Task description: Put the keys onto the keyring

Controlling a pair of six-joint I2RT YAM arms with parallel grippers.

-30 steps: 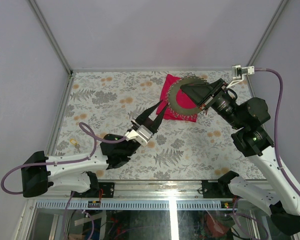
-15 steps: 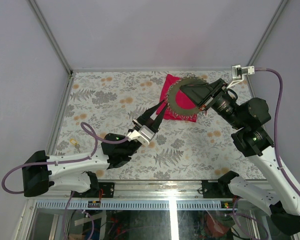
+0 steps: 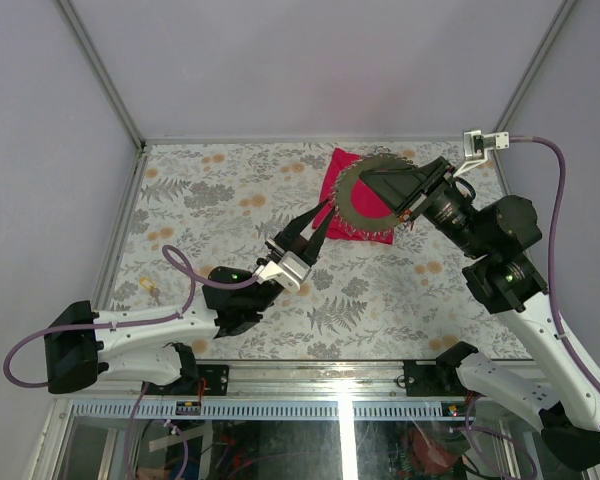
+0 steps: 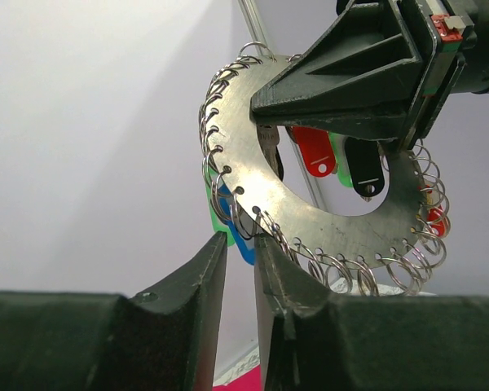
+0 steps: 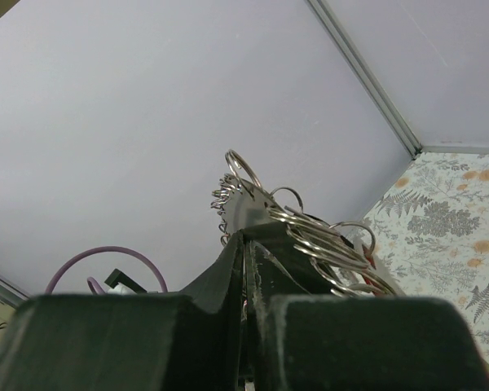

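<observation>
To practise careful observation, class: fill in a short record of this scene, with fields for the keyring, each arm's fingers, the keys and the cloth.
keyring: grey band edged with small wire loops, held in the air
right fingers: shut on the keyring
left fingers: narrow gap, tips at the ring's edge by a blue key; grip unclear
keys: red, green and black heads show through the centre
cloth: red, on the table

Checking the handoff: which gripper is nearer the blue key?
Left. The left gripper sits with its tips at the blue key, which hangs from the keyring; the right gripper clamps the band farther round.
</observation>
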